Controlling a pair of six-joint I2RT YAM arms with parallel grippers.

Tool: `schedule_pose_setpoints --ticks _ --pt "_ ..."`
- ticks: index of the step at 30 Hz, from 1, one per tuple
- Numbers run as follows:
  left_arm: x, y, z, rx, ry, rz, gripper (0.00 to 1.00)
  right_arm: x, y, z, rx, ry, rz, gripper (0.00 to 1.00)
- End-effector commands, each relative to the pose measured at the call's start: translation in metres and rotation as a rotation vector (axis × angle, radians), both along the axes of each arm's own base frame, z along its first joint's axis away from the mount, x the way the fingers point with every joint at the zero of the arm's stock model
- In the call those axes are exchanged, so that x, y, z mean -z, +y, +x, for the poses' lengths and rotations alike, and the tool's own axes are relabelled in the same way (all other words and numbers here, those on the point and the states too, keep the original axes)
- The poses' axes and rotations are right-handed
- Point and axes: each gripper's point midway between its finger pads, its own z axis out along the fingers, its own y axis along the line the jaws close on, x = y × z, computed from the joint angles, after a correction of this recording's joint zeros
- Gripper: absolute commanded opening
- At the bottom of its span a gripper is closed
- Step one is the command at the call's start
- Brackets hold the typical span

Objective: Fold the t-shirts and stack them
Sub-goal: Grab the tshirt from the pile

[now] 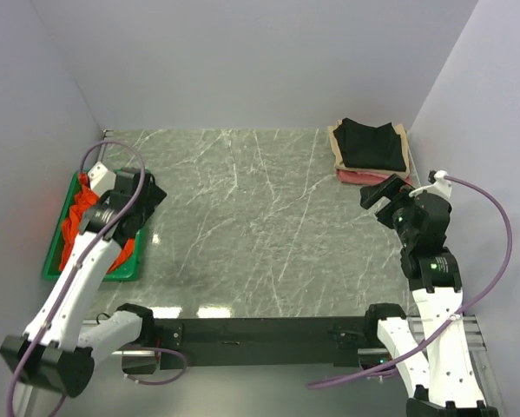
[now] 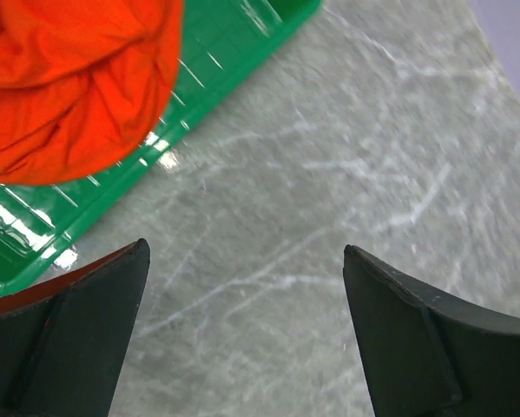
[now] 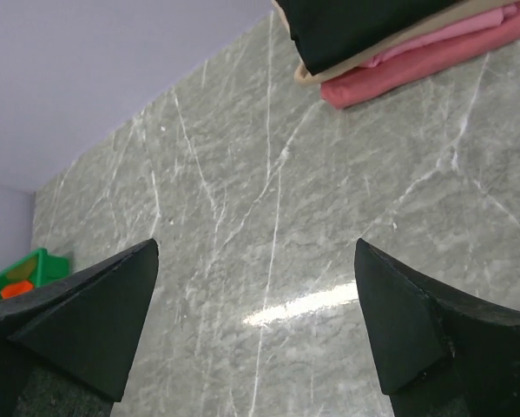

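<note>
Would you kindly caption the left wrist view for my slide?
Open left gripper over marble table, orange t-shirt bunched in green tray.

1. The orange t-shirt (image 1: 75, 221) is unfolded. It is a bright, crumpled heap lying in the green tray (image 1: 90, 276) at the left edge of the table (image 1: 242, 217).
2. The black t-shirt (image 1: 372, 143) lies folded flat on top of a stack in the far right corner.
3. The beige t-shirt (image 1: 334, 148) is folded directly beneath the black one, and only its edges show.
4. The pink t-shirt (image 1: 355, 177) sits at the bottom of the stack. It appears to be folded, and its near edge sticks out.
</note>
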Motion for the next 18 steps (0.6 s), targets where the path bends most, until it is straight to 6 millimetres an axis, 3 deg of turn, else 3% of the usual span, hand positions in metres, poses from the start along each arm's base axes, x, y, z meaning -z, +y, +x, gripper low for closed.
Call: schedule_pose_setpoints --ticks 1,5,8,14,18 --pt "-0.018 0.029 0.016 -0.176 -0.051 0.039 0.99 -0.004 0.002 0.007 -0.007 -0.070 0.015 1.00" --pt "0.005 0.085 0.030 -0.347 0.058 0.016 0.99 0.015 0.019 0.015 -0.130 -0.022 -0.011 1.00" --pt "0.019 0.100 0.048 -0.356 0.039 -0.034 0.99 0.026 0.021 0.025 -0.121 0.056 0.031 1.00" --pt "0.060 0.173 0.044 -0.553 0.052 -0.060 0.99 0.036 0.052 0.036 -0.298 0.163 0.106 1.00" --pt "0.089 0.189 0.052 -0.546 0.109 -0.064 0.99 0.038 0.043 0.043 -0.232 0.180 0.108 1.00"
